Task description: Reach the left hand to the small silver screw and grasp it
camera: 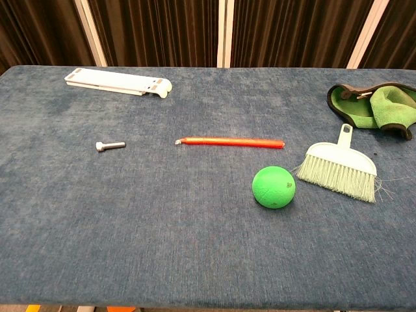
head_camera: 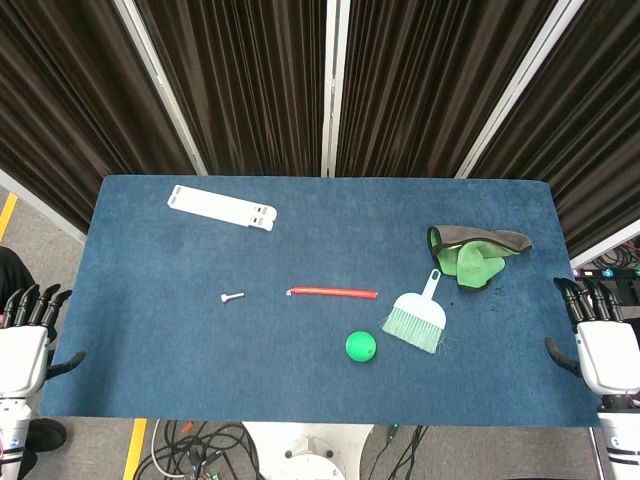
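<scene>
The small silver screw lies on its side on the blue table, left of centre. My left hand hangs off the table's left edge, well to the left of the screw, fingers apart and holding nothing. My right hand sits off the right edge, also with fingers spread and nothing in them. Neither hand shows in the chest view.
A red pen lies just right of the screw. A green ball, a small brush and a green cloth occupy the right side. A white flat bracket lies at the back left.
</scene>
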Robot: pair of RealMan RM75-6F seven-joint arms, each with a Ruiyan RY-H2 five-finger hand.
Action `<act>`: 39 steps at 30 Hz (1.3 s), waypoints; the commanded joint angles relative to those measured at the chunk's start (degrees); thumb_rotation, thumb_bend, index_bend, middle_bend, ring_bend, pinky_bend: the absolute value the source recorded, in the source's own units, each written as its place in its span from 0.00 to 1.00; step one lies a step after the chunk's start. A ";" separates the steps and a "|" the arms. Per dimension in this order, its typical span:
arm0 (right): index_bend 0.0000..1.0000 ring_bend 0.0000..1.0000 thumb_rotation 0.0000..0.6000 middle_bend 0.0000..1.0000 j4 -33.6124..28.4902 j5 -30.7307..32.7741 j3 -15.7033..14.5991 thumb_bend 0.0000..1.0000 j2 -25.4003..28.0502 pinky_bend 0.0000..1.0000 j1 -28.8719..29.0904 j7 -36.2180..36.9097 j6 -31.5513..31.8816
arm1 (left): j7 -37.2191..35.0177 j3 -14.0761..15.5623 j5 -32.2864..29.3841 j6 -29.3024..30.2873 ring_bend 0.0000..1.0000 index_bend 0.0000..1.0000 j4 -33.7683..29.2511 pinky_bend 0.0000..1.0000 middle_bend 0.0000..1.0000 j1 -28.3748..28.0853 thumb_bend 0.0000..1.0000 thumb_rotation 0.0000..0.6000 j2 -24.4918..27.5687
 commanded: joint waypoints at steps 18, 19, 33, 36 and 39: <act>0.04 0.00 1.00 0.12 0.85 -0.85 -0.35 0.18 0.07 0.00 -0.97 0.95 1.68 | 0.77 -0.64 2.32 -2.00 0.00 0.17 -1.68 0.00 0.10 -2.36 0.00 1.00 1.98; 0.04 0.00 1.00 0.12 0.81 -0.86 -0.31 0.18 0.16 0.00 -0.87 0.80 1.58 | 0.47 -0.85 2.74 -2.68 0.00 0.17 -1.93 0.00 0.11 -3.07 0.00 1.00 2.32; 0.04 0.00 1.00 0.12 0.28 -1.43 0.03 0.18 0.63 0.00 -0.14 0.29 1.22 | -1.19 -7.47 0.02 -22.71 0.08 0.28 -6.55 0.11 0.19 -20.47 0.15 1.00 2.26; 0.04 0.00 1.00 0.12 0.23 -0.94 0.08 0.18 0.73 0.00 -0.18 0.14 1.02 | 1.22 -8.80 -4.36 -27.71 0.08 0.29 -5.93 0.11 0.19 -24.26 0.18 1.00 -0.32; 0.04 0.00 1.00 0.12 -0.03 -0.72 0.16 0.18 0.84 0.00 0.02 -0.21 0.65 | 4.75 -9.75 -9.45 -31.05 0.08 0.31 -3.86 0.11 0.21 -27.46 0.20 1.00 -4.48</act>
